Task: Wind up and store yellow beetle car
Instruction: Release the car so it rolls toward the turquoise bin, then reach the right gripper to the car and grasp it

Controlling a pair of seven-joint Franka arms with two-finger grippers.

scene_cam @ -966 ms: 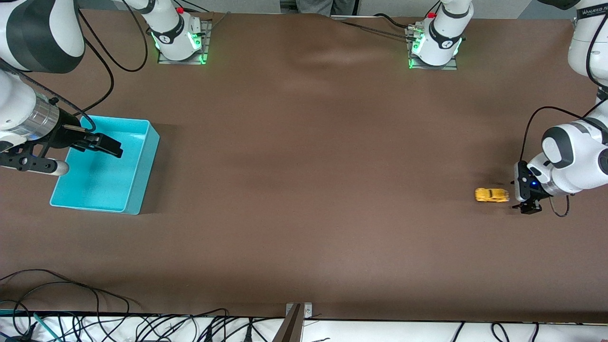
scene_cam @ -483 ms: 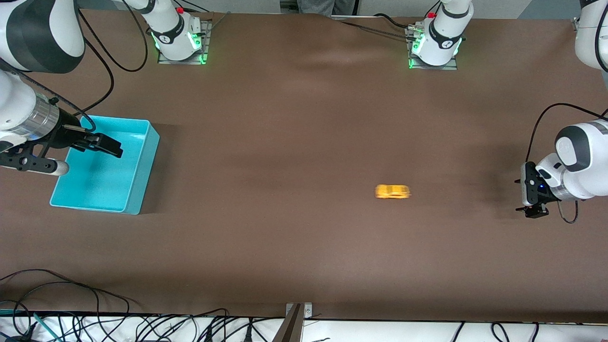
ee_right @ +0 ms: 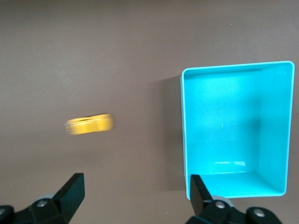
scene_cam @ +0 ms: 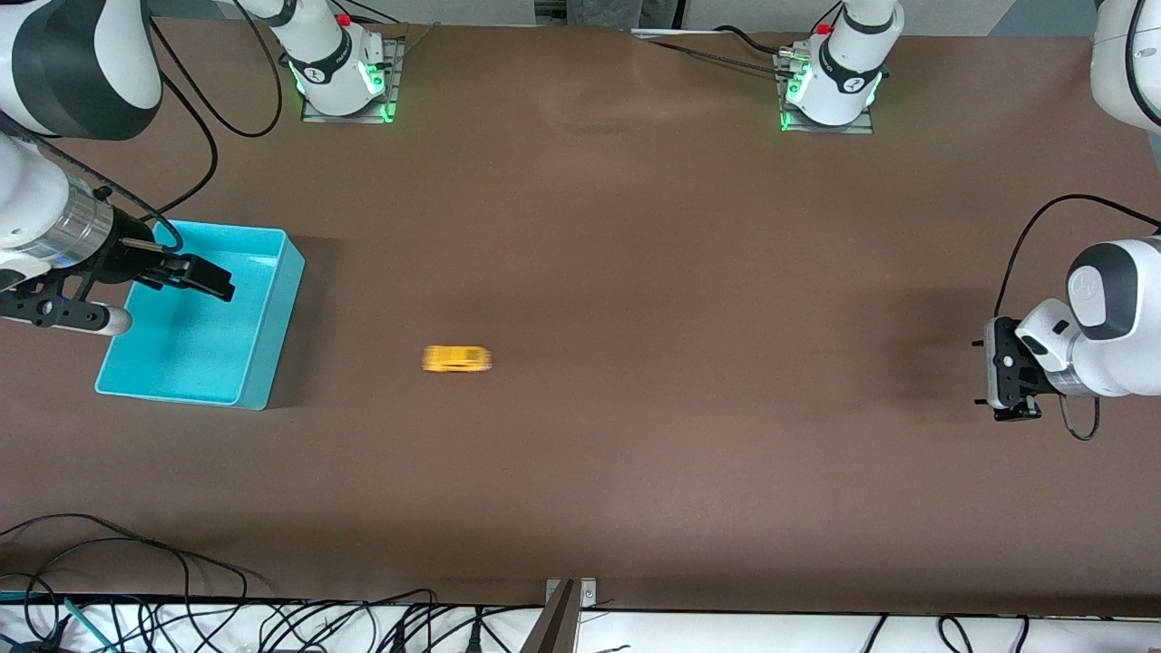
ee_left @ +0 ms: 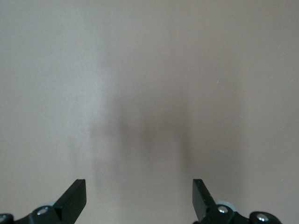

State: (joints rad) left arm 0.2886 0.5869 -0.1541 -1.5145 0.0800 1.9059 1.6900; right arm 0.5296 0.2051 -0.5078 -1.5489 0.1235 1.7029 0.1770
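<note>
The brown table (scene_cam: 635,272) carries a turquoise bin (scene_cam: 272,363) at the right arm's end, standing upright with its open top showing a bare inside. The right gripper (scene_cam: 213,281) hangs over the bin, its fingers spread apart with nothing between them; in the right wrist view both the bin (ee_right: 184,140) and the car show past its black fingertips (ee_right: 72,186). The left gripper (scene_cam: 993,376) hovers over the table at the left arm's end, well apart from the bin; its fingers (ee_left: 77,193) are spread wide and hold nothing, with only bare tabletop before them. The yellow beetle car (scene_cam: 457,359) sits on the table near the bin, toward the left arm's end from it, not touching it and blurred along its length; it shows likewise in the right wrist view (ee_right: 89,124).
</note>
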